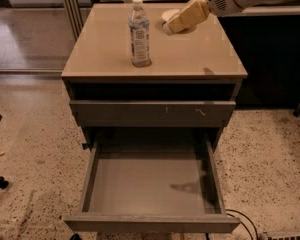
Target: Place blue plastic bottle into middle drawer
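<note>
My beige tool [171, 26], on a white arm, hangs over the rear of the glossy tan table [195, 54]; whether it is released or clenched I cannot tell. The small clear bluish plastic bottle [139, 34], white-capped, stands upright on the table, left of the tool and apart from it. The wide grey middle drawer [145, 181] stands pulled out beneath a closed, scratched grey drawer front [152, 113].
</note>
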Tool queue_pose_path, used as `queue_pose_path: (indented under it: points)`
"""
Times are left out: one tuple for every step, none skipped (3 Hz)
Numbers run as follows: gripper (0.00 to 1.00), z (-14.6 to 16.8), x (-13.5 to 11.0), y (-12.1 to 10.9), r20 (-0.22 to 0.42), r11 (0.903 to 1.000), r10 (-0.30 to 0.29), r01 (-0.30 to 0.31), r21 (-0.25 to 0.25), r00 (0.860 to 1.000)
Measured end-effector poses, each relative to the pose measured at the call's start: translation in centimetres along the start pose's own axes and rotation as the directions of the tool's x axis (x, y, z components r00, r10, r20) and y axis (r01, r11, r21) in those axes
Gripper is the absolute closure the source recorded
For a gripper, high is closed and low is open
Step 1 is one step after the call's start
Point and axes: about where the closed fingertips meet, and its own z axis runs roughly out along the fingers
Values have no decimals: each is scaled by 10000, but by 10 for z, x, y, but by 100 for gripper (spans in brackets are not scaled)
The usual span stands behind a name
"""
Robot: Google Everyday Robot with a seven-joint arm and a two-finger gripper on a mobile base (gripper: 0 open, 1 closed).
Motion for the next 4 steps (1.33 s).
queue_pose_path:
  points:
    - [0, 0, 0, 0, 0, 10000, 0, 0, -1, 10000]
    - [0, 8, 8, -2, 291, 9989, 397, -404, 239, 9988]
    - [0, 52, 33, 14, 599, 9913, 1257, -1278, 316, 9903]
    - [0, 105, 56, 35, 729, 9781, 1977, -2016, 516, 9776]
